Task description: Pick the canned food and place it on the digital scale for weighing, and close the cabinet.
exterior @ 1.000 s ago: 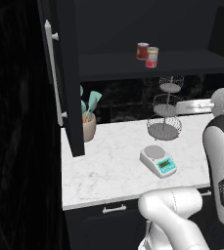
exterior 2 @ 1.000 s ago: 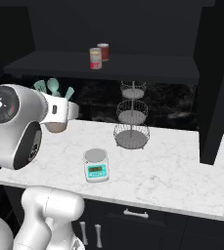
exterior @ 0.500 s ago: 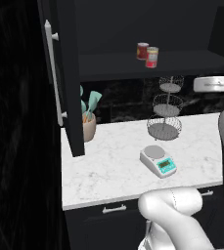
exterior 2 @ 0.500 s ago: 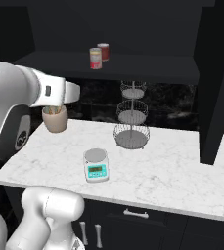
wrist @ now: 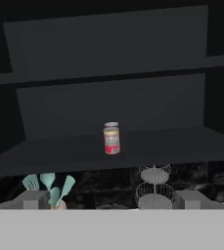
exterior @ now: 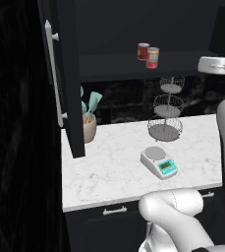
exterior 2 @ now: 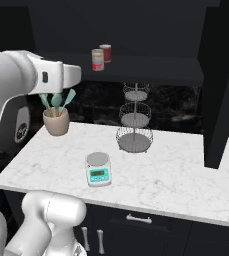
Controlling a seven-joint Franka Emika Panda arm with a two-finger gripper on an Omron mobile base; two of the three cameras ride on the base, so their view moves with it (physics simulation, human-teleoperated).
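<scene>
The canned food (wrist: 111,140), red with a yellowish label band, stands on the lower shelf of the open cabinet (exterior: 67,98), straight ahead in the hand view. A plainer red can (exterior: 143,50) stands close behind it. My gripper (wrist: 111,201) is open, its fingertips (wrist: 33,200) wide apart, level with the shelf and well short of the canned food (exterior 2: 98,60). The arm's white wrist (exterior 2: 56,75) hangs in the air left of the shelf. The digital scale (exterior: 159,163) sits bare on the marble counter, its teal display (exterior 2: 99,174) facing the front edge.
Both cabinet doors stand open, the left one (exterior: 52,74) with its long silver handle, the right one (exterior 2: 221,100) over the counter. A three-tier wire basket (exterior 2: 134,125) and a pot of teal utensils (exterior 2: 56,120) stand at the back. Black drawers (exterior 2: 138,218) lie below.
The arm has swung upward, bringing its wrist from counter height up to shelf level. The cans, the scale and the cabinet doors have not moved.
</scene>
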